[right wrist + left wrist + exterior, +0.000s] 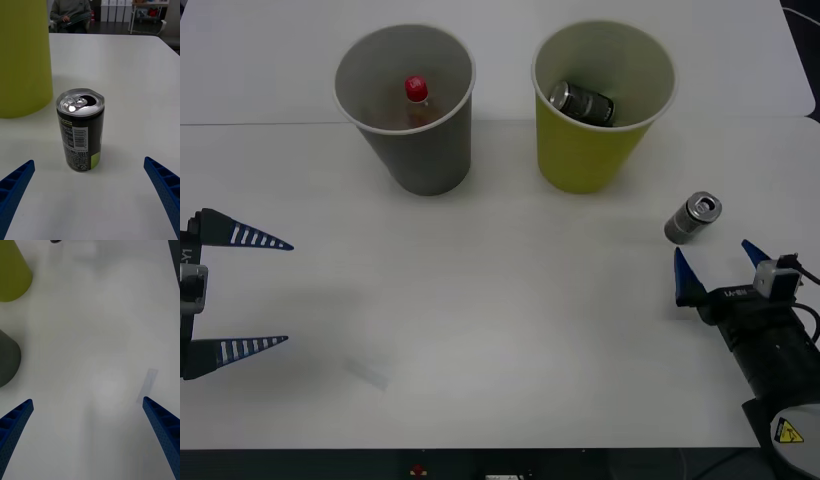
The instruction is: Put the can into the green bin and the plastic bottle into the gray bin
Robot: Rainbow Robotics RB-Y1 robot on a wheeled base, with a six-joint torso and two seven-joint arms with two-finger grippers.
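The can (80, 129), barcode label facing out, stands upright before the right gripper (720, 265), fingers apart; the left gripper (242, 292) likewise spread.

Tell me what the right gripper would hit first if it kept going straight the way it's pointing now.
Most likely the can standing upright on the table. The right gripper has its jaws open and the can sits centred between them just ahead, with the green bin farther beyond.
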